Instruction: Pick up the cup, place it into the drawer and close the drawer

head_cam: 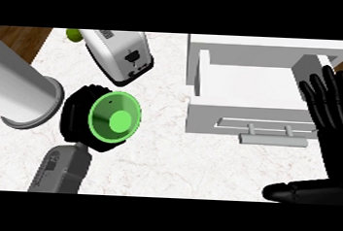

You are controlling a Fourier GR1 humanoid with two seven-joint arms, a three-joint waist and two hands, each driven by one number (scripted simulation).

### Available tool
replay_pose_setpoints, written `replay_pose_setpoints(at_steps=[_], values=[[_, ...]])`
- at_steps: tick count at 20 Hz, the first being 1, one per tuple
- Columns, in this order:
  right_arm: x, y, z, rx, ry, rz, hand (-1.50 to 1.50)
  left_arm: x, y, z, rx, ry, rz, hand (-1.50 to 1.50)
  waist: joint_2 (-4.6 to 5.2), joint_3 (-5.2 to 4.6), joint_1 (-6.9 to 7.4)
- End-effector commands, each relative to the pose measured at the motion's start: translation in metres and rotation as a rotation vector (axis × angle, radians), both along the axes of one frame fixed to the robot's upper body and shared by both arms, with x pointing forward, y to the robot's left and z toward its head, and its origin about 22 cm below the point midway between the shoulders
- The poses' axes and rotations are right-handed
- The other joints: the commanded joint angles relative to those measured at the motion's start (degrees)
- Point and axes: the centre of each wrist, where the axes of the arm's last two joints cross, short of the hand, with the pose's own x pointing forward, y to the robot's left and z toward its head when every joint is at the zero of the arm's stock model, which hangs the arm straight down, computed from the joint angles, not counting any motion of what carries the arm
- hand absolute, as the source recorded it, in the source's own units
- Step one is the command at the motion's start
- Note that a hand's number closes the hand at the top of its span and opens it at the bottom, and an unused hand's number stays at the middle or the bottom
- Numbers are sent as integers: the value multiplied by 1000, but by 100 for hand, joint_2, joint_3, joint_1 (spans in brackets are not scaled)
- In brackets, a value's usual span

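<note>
Pale marbled counter [201, 162], with dark wood floor showing past its left edge.

Left hand [75, 114]: black fingers curled round the green cup [115, 118], on the counter's left half. The cup's mouth faces up toward the viewer. Cannot tell whether its base is off the surface. The grey forearm [60, 168] comes in from the lower left.

Just beside that hand, to the left, a big grey cylinder [21, 94] lies tilted. Behind it is a white toaster [120, 52], and a small green object [74, 34] sits at the far edge.

Right side: the white drawer [232, 115] is pulled open with nothing visible inside, its bar handle [274, 139] toward the robot. It stands well apart from the cup.

Right hand [334, 112]: spread flat, fingers up, resting near the right edge by the drawer's corner.

Step in hand, as I read it: the grasp is made and the carry is not yet begun. The next move calls for a lift clear of the cylinder and toaster, a sweep right over the drawer's near wall, and a release inside. The handle push comes after.
</note>
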Motion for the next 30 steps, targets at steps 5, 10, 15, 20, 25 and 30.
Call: replay_pose_setpoints(at_steps=[5,10,15,20,25,30], values=[[6,2,-5,13,9,21,-150,29,-46,95,-21,-29,-52,150,16,-3,-48],[1,-8,6,-2,-3,-24,-150,49,-59,136,16,-51,-55,150,23,-4,-80],[-3,-9,10,-14,-14,-13,-150,59,-99,162,73,-61,-36,150,25,-4,-95],[11,-7,-15,-8,22,-20,-150,59,-110,173,114,-51,-32,150,25,-4,-66],[-12,5,0,-6,3,-5,-150,77,-143,177,159,-12,-46,150,27,-5,-134],[16,-7,-16,1,-14,-13,-150,102,-167,204,194,16,-35,150,49,-2,-149]])
